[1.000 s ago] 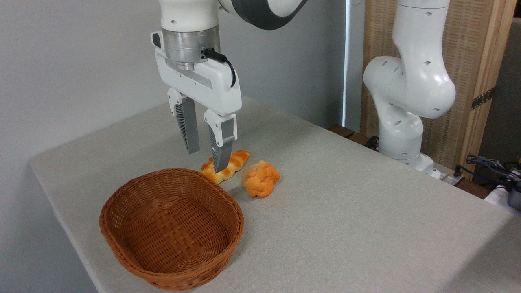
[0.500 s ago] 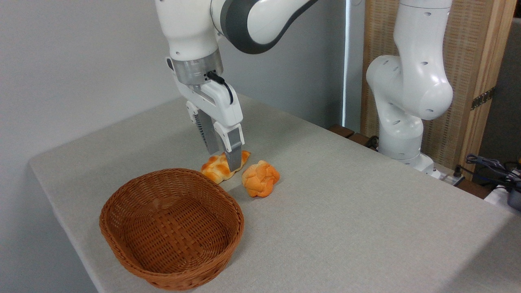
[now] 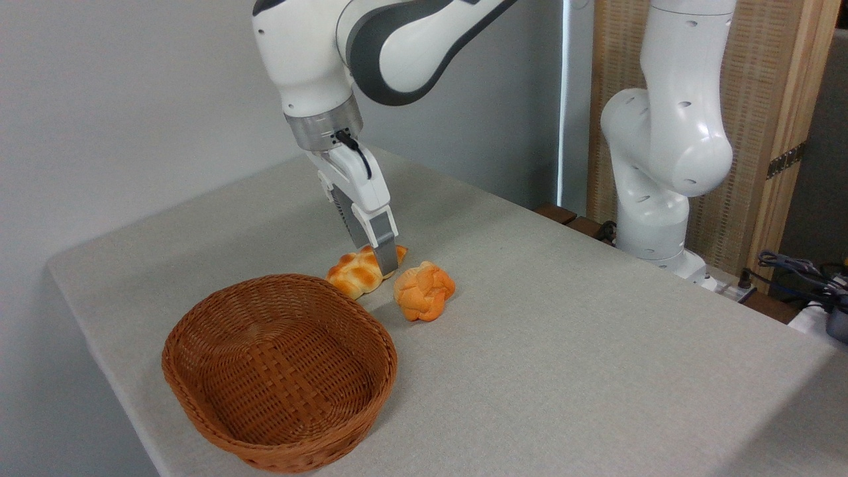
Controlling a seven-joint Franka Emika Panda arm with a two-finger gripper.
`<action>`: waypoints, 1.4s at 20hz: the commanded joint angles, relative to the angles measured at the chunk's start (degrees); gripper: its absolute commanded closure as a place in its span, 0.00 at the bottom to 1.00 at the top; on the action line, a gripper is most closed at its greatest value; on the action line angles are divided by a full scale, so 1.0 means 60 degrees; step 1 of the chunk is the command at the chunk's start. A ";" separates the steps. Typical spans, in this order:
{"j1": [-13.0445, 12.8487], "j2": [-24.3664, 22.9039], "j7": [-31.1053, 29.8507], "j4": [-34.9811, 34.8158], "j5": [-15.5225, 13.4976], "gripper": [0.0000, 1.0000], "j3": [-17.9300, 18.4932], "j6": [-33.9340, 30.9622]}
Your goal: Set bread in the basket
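The bread (image 3: pixel 353 273), a long golden-brown loaf with pale scored ridges, lies on the table just behind the basket's far rim. My gripper (image 3: pixel 379 262) is down at the loaf's right half, tilted. The near finger (image 3: pixel 384 246) stands in front of the loaf, and the other finger is mostly in view. The jaws look open astride the loaf, which rests on the table. The oval reddish-brown wicker basket (image 3: pixel 199 311) sits at the front left with nothing in it.
A round knotted orange bun (image 3: pixel 424 290) lies right beside the loaf, close to my near finger. The grey table (image 3: pixel 596 344) ends in an edge at the left and front. The arm's white base (image 3: pixel 656 199) stands at the back right, with cables (image 3: pixel 801 275) beyond it.
The gripper has come down from above the basket's far rim to the loaf, turning and tilting so its fingers straddle it. The loaf, bun and basket have not moved.
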 commanded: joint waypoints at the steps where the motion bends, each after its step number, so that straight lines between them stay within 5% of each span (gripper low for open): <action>1: -0.0395 0.0230 -0.0776 -0.0023 -0.0220 0.00 0.0072 0.0605; 17: -0.0410 0.1256 -0.1614 0.0036 -0.0279 0.03 -0.0499 0.1853; 19: -0.0410 0.1256 -0.1614 0.0036 -0.0250 0.22 -0.0500 0.1853; 22: -0.0410 0.1227 -0.1570 0.0051 -0.0235 0.71 -0.0514 0.1853; 28: -0.0410 0.1168 -0.1584 0.0065 -0.0235 0.79 -0.0631 0.1838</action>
